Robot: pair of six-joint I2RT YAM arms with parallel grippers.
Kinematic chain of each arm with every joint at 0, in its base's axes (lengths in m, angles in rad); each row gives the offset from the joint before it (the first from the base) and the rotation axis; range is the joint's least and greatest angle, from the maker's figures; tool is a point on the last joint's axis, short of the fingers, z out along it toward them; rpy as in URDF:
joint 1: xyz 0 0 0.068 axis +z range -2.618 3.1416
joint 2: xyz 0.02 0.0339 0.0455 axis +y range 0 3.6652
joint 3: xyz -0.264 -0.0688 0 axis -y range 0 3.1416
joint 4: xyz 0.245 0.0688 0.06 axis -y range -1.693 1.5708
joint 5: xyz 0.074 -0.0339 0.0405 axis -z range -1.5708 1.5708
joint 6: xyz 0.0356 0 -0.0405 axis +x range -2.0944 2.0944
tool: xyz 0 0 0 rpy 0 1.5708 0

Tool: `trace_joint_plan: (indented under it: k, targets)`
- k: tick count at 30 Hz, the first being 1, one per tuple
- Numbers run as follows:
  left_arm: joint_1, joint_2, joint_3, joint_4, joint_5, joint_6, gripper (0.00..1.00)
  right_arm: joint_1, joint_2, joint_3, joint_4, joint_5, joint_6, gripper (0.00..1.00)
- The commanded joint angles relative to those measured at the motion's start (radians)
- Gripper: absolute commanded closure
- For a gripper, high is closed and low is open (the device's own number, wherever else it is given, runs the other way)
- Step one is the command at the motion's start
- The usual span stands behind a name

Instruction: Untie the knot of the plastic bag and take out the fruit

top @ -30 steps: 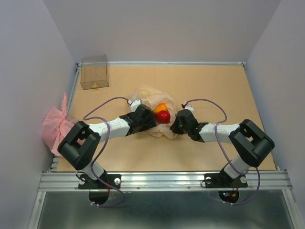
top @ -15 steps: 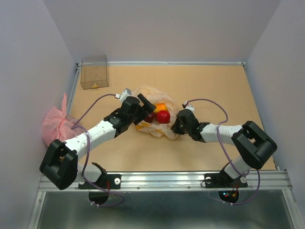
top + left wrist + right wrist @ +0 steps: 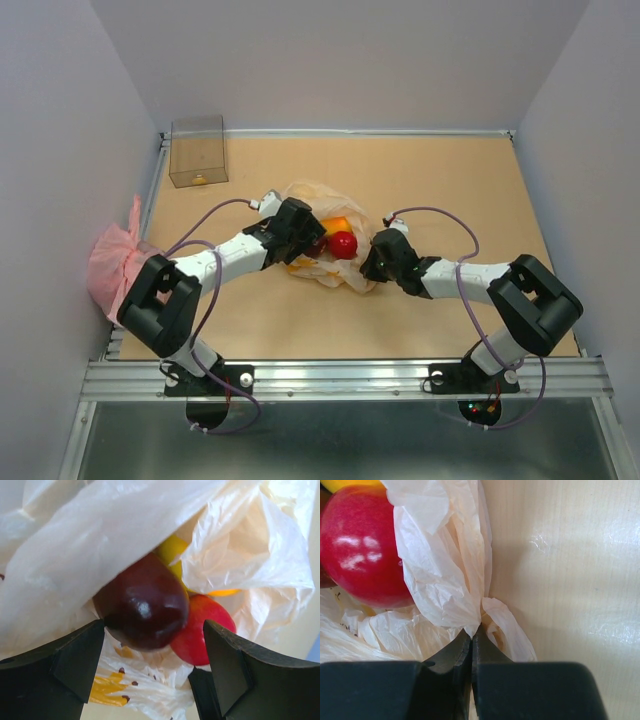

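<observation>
Table: flat tan board tabletop (image 3: 470,180), with pale walls on three sides.
Bag: a thin, crinkly, translucent pale peach plastic bag (image 3: 300,192) lies slumped near the middle of the tabletop, between the two arms. Small yellow printed marks (image 3: 107,689) with dark flecks show on its lower film.
Red fruit: round, glossy bright red fruit (image 3: 343,244) sits in the right half of the bag. From above it looks bare, with no film over it.
Orange fruit: orange-yellow oval fruit (image 3: 338,223) lies just behind the red one, close against it.
Dark fruit: round, shiny maroon fruit (image 3: 142,607) lies beside the red one, its top under a sheet of film.
Yellow fruit: a yellow piece (image 3: 172,550) is tucked behind the maroon one, mostly hidden.
Fruit, overall: every piece I can see lies within the bag's folds.
Left gripper (image 3: 154,625): jaws spread wide, grasping nothing. Its black fingers (image 3: 75,660) stand either side of the maroon fruit at the bag's left edge. I cannot tell whether they touch it.
Right gripper (image 3: 471,632): clenched, tips pressed together on a pinch of the bag's film at its right edge, low over the tabletop. The red fruit sits just beside the pinch.
Far left corner: clear brownish plastic box (image 3: 197,150) with a small yellow thing (image 3: 200,180) on its floor.
Left edge: crinkled pink bag (image 3: 112,262), bunched up, well apart from the peach one.
</observation>
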Motion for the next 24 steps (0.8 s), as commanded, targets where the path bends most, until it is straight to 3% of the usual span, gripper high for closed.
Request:
trace_joint_plan:
  k: [1, 9, 11, 16, 24]
  targets:
    - [0.016, 0.048, 0.053, 0.002, -0.069, 0.008, 0.1, -0.005, -0.025, -0.006, 0.001, -0.008, -0.018, 0.96]
    - [0.021, 0.183, 0.125, 0.022, -0.048, 0.047, 0.14, -0.005, -0.006, 0.001, 0.002, -0.015, -0.033, 0.96]
    - [0.022, 0.182, 0.134, 0.018, -0.04, 0.063, 0.23, -0.005, -0.012, 0.0, 0.001, -0.009, -0.038, 0.96]
    - [0.018, 0.107, 0.136, -0.007, -0.005, 0.138, 0.56, -0.005, -0.032, -0.005, 0.001, 0.021, -0.044, 0.96]
    - [0.018, -0.007, 0.228, -0.131, 0.118, 0.405, 0.62, -0.086, -0.038, 0.017, -0.042, 0.089, -0.032, 0.96]
